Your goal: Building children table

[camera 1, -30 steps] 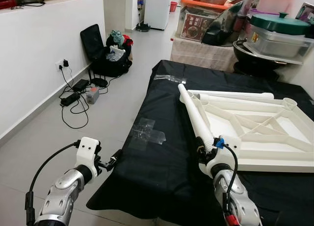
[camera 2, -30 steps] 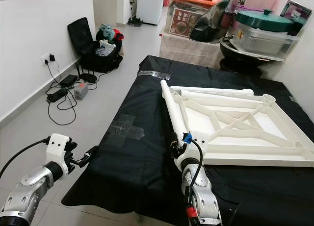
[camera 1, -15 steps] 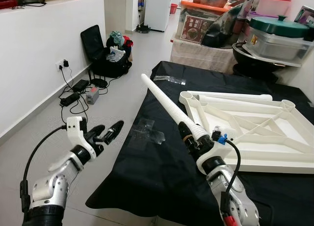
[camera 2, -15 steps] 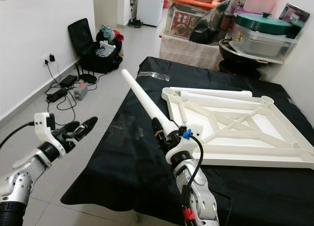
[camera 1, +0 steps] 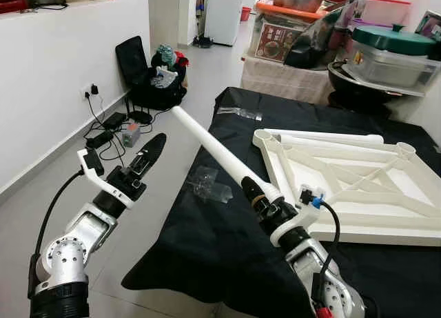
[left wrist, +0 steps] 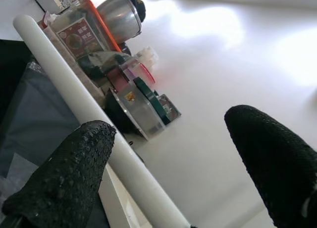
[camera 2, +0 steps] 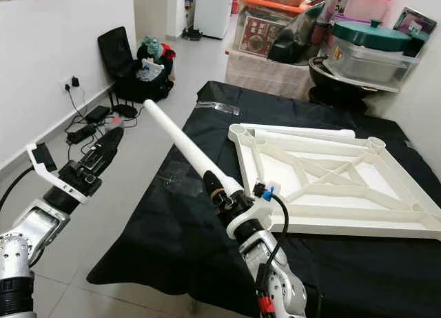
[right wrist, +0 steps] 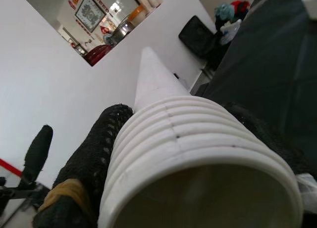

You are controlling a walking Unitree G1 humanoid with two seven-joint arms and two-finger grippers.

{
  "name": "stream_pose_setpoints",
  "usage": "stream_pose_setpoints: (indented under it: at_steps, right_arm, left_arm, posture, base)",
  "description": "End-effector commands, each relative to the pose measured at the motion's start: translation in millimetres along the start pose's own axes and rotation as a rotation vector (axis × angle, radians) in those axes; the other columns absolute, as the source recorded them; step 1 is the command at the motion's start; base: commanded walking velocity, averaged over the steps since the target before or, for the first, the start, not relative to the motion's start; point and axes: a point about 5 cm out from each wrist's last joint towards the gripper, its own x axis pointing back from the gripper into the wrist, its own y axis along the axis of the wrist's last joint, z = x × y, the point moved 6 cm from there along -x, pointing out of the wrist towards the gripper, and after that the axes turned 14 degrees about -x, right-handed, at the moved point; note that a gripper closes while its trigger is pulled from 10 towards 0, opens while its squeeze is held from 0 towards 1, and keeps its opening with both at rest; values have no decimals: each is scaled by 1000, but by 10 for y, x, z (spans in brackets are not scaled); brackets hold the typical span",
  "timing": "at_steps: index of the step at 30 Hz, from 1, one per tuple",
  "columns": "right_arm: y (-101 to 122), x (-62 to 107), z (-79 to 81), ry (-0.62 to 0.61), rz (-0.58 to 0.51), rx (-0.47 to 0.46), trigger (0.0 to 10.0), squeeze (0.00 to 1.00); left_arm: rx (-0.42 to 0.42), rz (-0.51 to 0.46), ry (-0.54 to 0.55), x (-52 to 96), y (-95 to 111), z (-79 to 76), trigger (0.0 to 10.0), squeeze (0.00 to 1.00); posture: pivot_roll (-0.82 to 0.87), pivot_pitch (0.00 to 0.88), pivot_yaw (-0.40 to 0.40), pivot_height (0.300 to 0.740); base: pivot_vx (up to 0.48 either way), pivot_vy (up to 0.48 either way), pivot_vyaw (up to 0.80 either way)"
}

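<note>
- Right gripper clamped on the ribbed, threaded end of a white table leg; the black fingers sit on either side of the ribs (the hollow end faces the wrist camera).
- Leg raised clear of the table, slanting up and away toward the robot's left, with its plain tip over the table's left edge.
- Left gripper lifted over the floor left of the table, fingers apart and holding nothing; its tips are near the leg's far half, not touching.
- White tabletop frame lies upside down on the black-covered table, just right of the right gripper; a second white leg lies along its far edge.
- Clear tape patch on the cloth under the raised leg.
- Beyond the table: stacked bins and pots; a black bag and cables by the wall.
</note>
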Motion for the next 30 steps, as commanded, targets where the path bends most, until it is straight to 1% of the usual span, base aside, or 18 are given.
stream_pose_setpoints:
  at_steps: [1, 2, 4, 8, 10, 11, 12, 14, 16, 17, 20, 23, 30]
  right_arm:
    - [50, 31, 82, 51, -9, -66, 0, 0]
    - [50, 31, 82, 51, -9, -66, 0, 0]
    - [63, 33, 149, 86, -5, -110, 0, 0]
    - [67, 36, 173, 101, -2, -121, 0, 0]
    - [34, 68, 285, 167, 35, -159, 0, 0]
    - [34, 68, 285, 167, 35, -159, 0, 0]
    - [7, 92, 339, 201, 59, -174, 0, 0]
    - [7, 92, 339, 201, 59, -174, 0, 0]
    - [-78, 181, 444, 280, 132, -195, 0, 0]
    - [-109, 216, 470, 304, 158, -201, 0, 0]
    - [-135, 253, 494, 327, 183, -203, 0, 0]
    - [-202, 340, 539, 372, 241, -205, 0, 0]
    - [-239, 383, 539, 382, 278, -211, 0, 0]
  left_arm:
    - [60, 7, 2, 6, -59, 8, 10000, 0]
    - [60, 7, 2, 6, -59, 8, 10000, 0]
    - [74, 12, 8, 21, -77, 22, 10000, 0]
    - [77, 14, 10, 25, -82, 26, 10000, 0]
    - [86, 19, 14, 35, -89, 43, 10000, 0]
    - [86, 19, 14, 35, -89, 43, 10000, 0]
    - [89, 21, 16, 38, -90, 49, 10000, 0]
    - [89, 21, 16, 38, -90, 49, 10000, 0]
    - [94, 24, 11, 32, -89, 36, 10000, 0]
    - [95, 25, 9, 30, -89, 33, 10000, 0]
    - [97, 26, 7, 31, -88, 34, 10000, 0]
    - [99, 27, 3, 26, -86, 30, 10000, 0]
    - [92, 30, -2, 13, -79, 17, 10000, 0]
  posture:
    - [67, 0, -123, 740]
    - [67, 0, -123, 740]
    - [67, 0, -125, 740]
    - [67, 0, -125, 740]
    - [68, 0, -128, 740]
    - [68, 0, -128, 740]
    - [68, 0, -128, 740]
    - [68, 0, -128, 740]
    - [65, 0, -126, 740]
    - [65, 0, -126, 740]
    - [65, 0, -126, 740]
    - [64, 0, -125, 740]
    - [64, 0, -126, 740]
  base:
    - [0, 0, 0]
    - [0, 0, 0]
    - [0, 0, 0]
    - [0, 0, 0]
    - [0, 0, 0]
    - [0, 0, 0]
    - [0, 0, 0]
    - [0, 0, 0]
    - [0, 0, 0]
    - [0, 0, 0]
    - [0, 0, 0]
    - [0, 0, 0]
    - [0, 0, 0]
